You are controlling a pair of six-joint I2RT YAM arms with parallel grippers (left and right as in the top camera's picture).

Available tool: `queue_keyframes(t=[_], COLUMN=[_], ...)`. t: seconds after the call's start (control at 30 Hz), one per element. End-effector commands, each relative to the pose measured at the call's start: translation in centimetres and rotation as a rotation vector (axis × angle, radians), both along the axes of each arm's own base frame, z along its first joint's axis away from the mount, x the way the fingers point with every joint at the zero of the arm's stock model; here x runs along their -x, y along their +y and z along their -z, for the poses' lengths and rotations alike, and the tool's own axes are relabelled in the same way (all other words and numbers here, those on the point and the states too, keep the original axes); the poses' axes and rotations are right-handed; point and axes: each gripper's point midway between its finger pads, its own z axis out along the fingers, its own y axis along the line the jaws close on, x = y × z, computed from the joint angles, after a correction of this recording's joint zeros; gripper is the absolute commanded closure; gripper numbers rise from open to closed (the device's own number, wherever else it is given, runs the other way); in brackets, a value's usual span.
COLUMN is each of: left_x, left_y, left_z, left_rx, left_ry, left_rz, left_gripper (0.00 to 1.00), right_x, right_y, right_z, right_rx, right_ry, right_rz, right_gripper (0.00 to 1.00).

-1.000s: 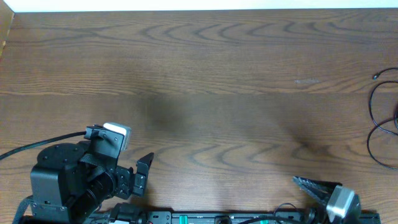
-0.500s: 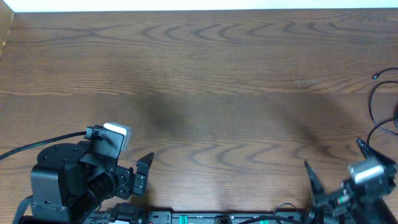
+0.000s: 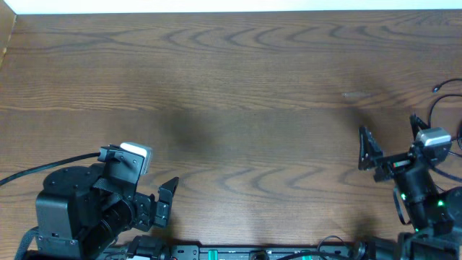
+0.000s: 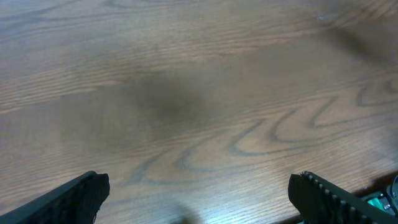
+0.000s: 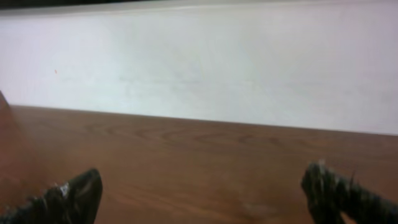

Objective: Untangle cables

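Note:
Thin black cables (image 3: 431, 119) lie in loose loops at the table's right edge, with a small plug end (image 3: 437, 88); most of them run out of frame. No white cord shows. My right gripper (image 3: 390, 130) is open and empty, just left of those loops, apart from them; its wrist view shows the open jaws (image 5: 202, 196) over bare wood facing a white wall, with no cable. My left gripper (image 3: 164, 201) is open and empty at the front left, far from the cables; its jaws (image 4: 199, 199) are over bare wood.
The wooden table (image 3: 231, 87) has a white wall along its far edge. A thick black robot wire (image 3: 43, 170) runs off left from the left arm. A black rail with green parts (image 3: 238, 253) lies along the front edge.
My right arm has come up from the front edge and moved away from it, towards the right, close to the cable loops, with its jaws spread. The left arm has not moved.

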Motion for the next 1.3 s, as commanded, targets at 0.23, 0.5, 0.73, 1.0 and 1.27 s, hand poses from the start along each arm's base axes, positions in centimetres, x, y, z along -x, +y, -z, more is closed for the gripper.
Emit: queue_keyframes(t=[0.23, 0.5, 0.73, 1.0, 1.27], left_x=[-0.1, -0.1, -0.1, -0.1, 0.0], left_y=[0.2, 0.2, 0.2, 0.2, 0.2], left_z=[-0.2, -0.2, -0.2, -0.2, -0.1], left_rx=[-0.024, -0.026, -0.028, -0.028, -0.028], left_ry=[-0.013, -0.013, -0.014, -0.014, -0.01], left_rz=[0.011, 0.011, 0.014, 0.014, 0.014], left_gripper=[0.02, 0.02, 0.02, 0.02, 0.02], right_x=[-1.3, -1.6, -1.6, -1.6, -1.7], right_y=[-0.1, -0.1, -0.2, -0.3, -0.4], right_z=[1.3, 5.5, 8.8, 9.5, 11.8], right_rx=[-0.029, -0.026, -0.037, -0.041, -0.058], right_ry=[-0.182, -0.196, -0.154, -0.137, -0.066], right_rz=[-0.017, -0.017, -0.009, -0.007, -0.001], right_gripper=[0.01, 0.01, 0.01, 0.01, 0.01])
